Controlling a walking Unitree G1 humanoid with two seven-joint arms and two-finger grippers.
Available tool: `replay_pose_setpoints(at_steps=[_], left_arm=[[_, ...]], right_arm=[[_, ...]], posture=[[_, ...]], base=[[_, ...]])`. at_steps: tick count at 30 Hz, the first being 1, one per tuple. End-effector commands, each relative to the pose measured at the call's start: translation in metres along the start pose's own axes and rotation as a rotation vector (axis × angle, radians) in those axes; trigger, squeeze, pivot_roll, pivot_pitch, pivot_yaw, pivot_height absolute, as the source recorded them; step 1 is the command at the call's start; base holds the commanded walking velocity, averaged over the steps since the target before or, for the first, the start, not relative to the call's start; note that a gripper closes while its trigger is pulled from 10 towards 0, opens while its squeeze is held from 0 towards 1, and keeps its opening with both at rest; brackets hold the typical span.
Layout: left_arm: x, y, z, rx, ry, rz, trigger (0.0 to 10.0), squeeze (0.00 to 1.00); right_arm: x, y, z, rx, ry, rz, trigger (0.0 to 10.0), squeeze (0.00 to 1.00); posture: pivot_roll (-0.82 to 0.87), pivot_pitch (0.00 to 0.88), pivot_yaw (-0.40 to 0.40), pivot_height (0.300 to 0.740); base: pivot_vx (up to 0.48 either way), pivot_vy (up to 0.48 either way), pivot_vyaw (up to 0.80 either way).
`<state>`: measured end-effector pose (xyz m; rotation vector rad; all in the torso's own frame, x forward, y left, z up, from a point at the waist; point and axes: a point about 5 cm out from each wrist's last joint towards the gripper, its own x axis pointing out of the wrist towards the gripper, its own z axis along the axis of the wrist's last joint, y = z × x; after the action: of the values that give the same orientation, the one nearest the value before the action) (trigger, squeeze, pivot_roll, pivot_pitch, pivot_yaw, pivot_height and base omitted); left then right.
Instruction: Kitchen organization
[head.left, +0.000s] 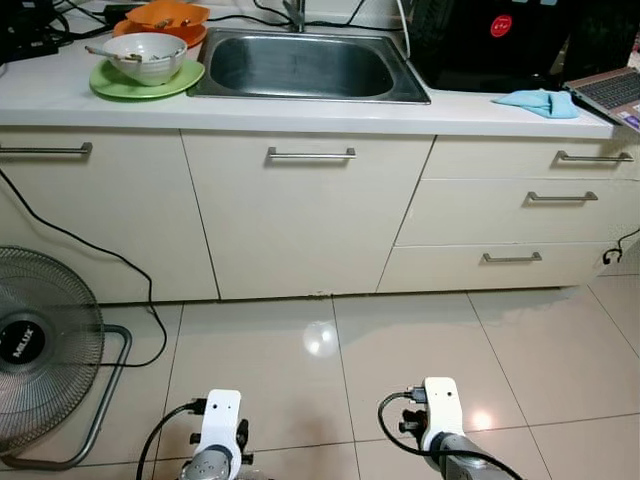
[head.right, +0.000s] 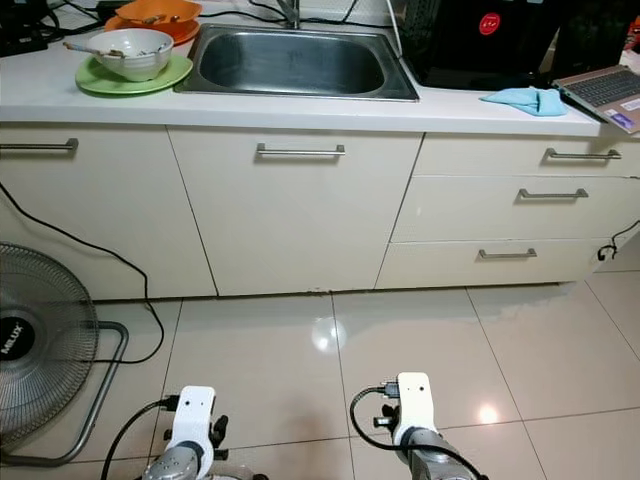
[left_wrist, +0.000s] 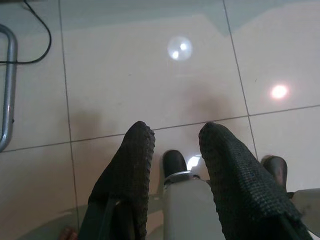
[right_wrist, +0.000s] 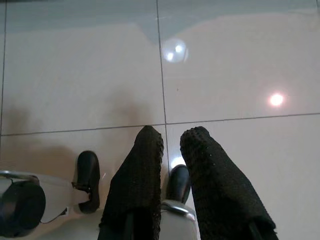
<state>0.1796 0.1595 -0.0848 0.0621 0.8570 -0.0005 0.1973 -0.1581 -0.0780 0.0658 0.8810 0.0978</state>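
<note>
1 spoon (head.left: 103, 51) (in bowl (head.left: 146, 56)) points left.

A laptop (head.left: 610, 92) is seen at the right end of the countertop (head.left: 300, 108), with a black appliance (head.left: 480, 40) set beside the sink (head.left: 300, 65). A standing fan (head.left: 45, 350) is placed on the tiled floor (head.left: 400, 340), left of the sink.

White bowl (head.left: 146, 55) with spoon on green plate (head.left: 120, 86), left of sink (head.left: 300, 65)
</note>
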Motion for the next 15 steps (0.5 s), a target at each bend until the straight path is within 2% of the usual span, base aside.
replay_pose_setpoints(at_steps=[1, 11, 15], left_arm=[[0.0007, -0.0035, 0.0017, 0.007, 0.002, -0.005, 10.0, 0.00], [0.0006, -0.0030, 0.0011, 0.010, 0.005, -0.008, 10.0, 0.00], [0.0005, -0.0028, 0.0007, 0.010, 0.006, -0.007, 10.0, 0.00]], right_arm=[[0.0000, -0.0024, 0.0022, -0.001, -0.006, -0.004, 10.0, 0.00], [-0.0001, -0.0021, 0.0019, 0.006, -0.012, -0.005, 10.0, 0.00], [0.0000, 0.0006, 0.0018, -0.019, -0.014, 0.016, 10.0, 0.00]], posture=[[0.15, 0.065, -0.038, 0.740], [0.15, 0.072, -0.037, 0.740], [0.15, 0.075, -0.036, 0.740]], base=[[0.439, 0.000, 0.00], [0.437, 0.000, 0.00], [0.438, 0.000, 0.00]])
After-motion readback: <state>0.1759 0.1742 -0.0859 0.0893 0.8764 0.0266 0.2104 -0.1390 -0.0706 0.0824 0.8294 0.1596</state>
